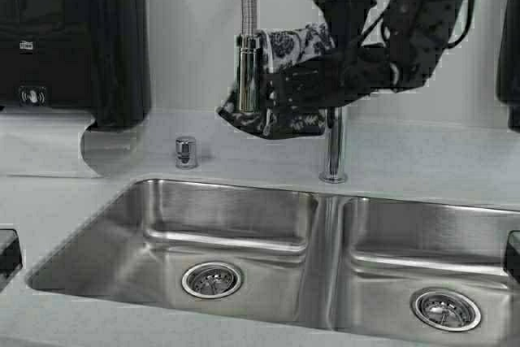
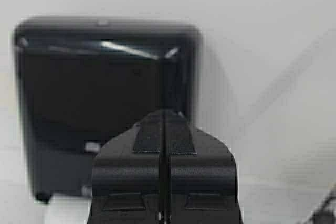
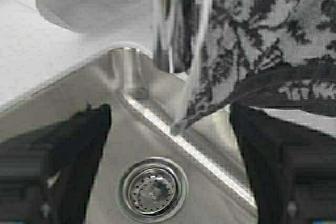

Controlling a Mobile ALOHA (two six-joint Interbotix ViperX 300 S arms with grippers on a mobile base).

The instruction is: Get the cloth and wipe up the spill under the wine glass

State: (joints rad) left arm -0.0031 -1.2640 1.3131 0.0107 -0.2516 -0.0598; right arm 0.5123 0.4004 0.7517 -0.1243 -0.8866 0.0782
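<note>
The right gripper (image 1: 272, 95), fingers spread wide, reached around the dark floral-patterned limp cloth (image 1: 294, 42) on the steel faucet (image 1: 248, 71), partly hiding it. The left gripper (image 2: 164, 129) was closed.

The double sink (image 1: 244, 225) is brushed stainless metal with a satin sheen, the faucet (image 1: 248, 71) polished chrome with a ribbed metal hose, the cloth (image 1: 292, 46) soft printed woven fabric, the counter (image 1: 422, 160) smooth pale matt, the dispenser (image 2: 105, 103) glossy dark plastic, and the right gripper (image 3: 170, 129) matt black plastic.
</note>
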